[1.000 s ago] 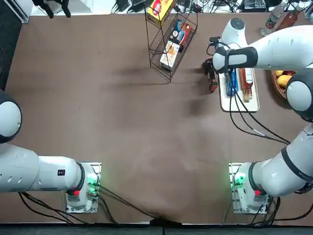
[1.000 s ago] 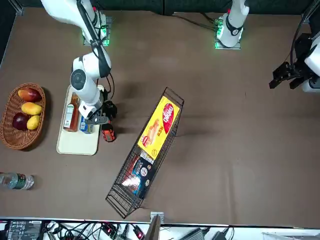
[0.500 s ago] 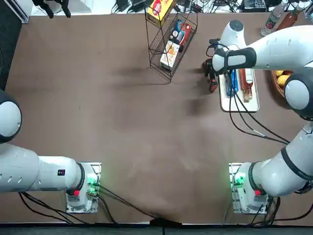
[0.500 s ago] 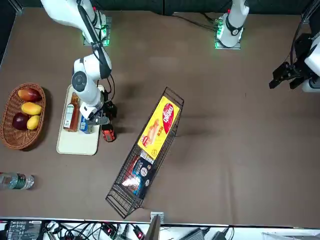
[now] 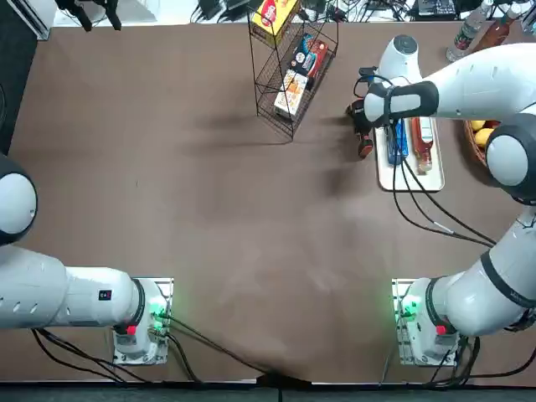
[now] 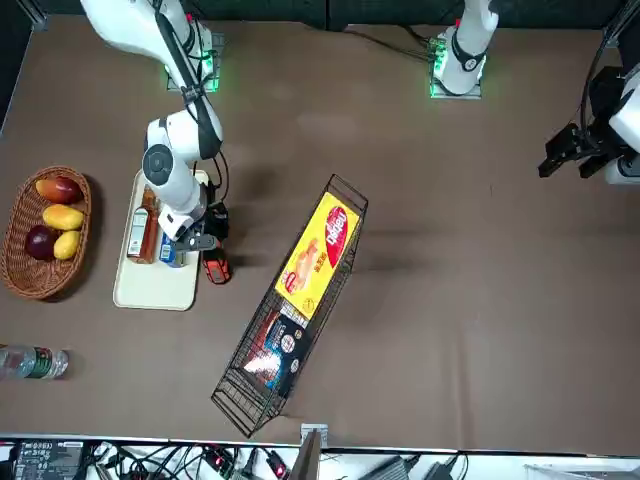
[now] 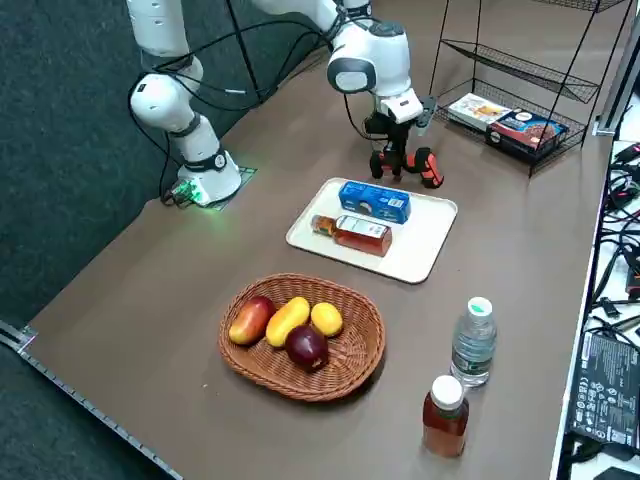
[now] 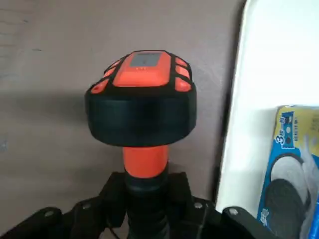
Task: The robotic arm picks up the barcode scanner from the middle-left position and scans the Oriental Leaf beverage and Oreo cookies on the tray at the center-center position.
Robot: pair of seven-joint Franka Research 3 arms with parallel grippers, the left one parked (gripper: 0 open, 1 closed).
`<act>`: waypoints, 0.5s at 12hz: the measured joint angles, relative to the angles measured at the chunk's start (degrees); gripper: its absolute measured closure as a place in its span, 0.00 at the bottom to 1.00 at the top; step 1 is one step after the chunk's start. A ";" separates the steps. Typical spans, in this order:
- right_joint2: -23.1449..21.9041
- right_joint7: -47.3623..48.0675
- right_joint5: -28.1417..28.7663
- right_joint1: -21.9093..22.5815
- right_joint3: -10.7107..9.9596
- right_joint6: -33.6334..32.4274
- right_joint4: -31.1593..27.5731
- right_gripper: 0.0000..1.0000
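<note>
Clock directions are as in the top view. The bench (image 5: 209,209) carries everything, and the robotic arm (image 5: 481,82) reaches over it from about 4 o'clock, bent back toward the tray. A black wire rack (image 7: 520,72) stands between 12 and 1 o'clock, holding a yellow box (image 6: 318,255) and other packs. The white tray (image 7: 425,235) lies near 2 o'clock from the bench's middle. The brown wicker basket (image 7: 350,377), with red and yellow fruit, sits just off the tray's 3 o'clock side.

The right hand (image 8: 147,199) is closed on the handle of the barcode scanner (image 8: 142,117), pinching it between its fingers. The scanner rests on the bench just off the tray's 9 o'clock edge, its orange-and-black head beyond the fingertips.

On the tray, the Oriental Leaf beverage (image 7: 362,235) lies on its side, neck toward 6 o'clock, with the blue pack of Oreo cookies (image 7: 375,201) at its 9 o'clock. A clear bottle (image 7: 474,345) and a second reddish-brown bottle (image 7: 445,420) stand upright between 1 and 2 o'clock.
</note>
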 joint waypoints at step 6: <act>-3.98 1.69 -0.02 -0.32 -0.35 -1.39 2.78 0.58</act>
